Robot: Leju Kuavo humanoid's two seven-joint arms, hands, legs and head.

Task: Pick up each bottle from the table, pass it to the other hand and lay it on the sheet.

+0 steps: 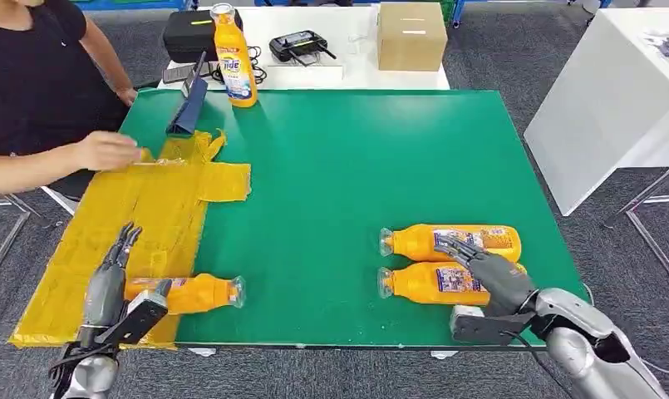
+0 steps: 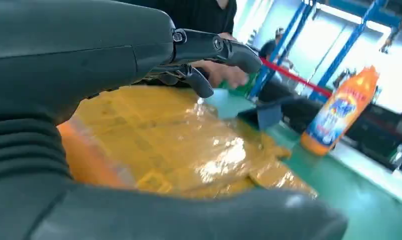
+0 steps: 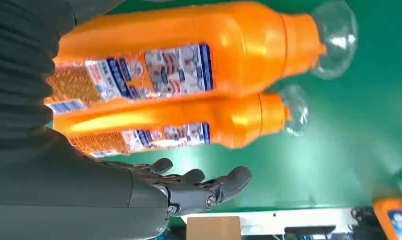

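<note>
One bottle (image 1: 199, 293) is down and lying on its side, body on the yellow sheet (image 1: 140, 218), clear cap poking out over the green worktop (image 1: 347, 158). By the look of it, that one is delivered. The left hand (image 1: 108, 278) hovers over it, fingers spread and gripping nothing.

Across on the right, two bottles lie side by side, caps pointing toward the sheet: the far bottle (image 1: 451, 240) and the near bottle (image 1: 435, 283), touching or nearly so. The right hand (image 1: 484, 266) sits above them, fingers open, nothing held; whether it touches the near one I cannot tell. A fourth bottle, the upright bottle (image 1: 234, 56), stands at the worktop's far edge. So one looks placed and three are left, if the upright one counts.

Now the room. A broad bare stretch of green lies between the pair and the sheet, good space for a handover. The near bottle lies close to the worktop's front edge, so a clumsy nudge could roll it off. On the sheet's far end a person's hand (image 1: 106, 150) rests, and a dark stand (image 1: 189, 104) sits just beyond. The free yellow area is farther from the robot, beyond the lying bottle.
</note>
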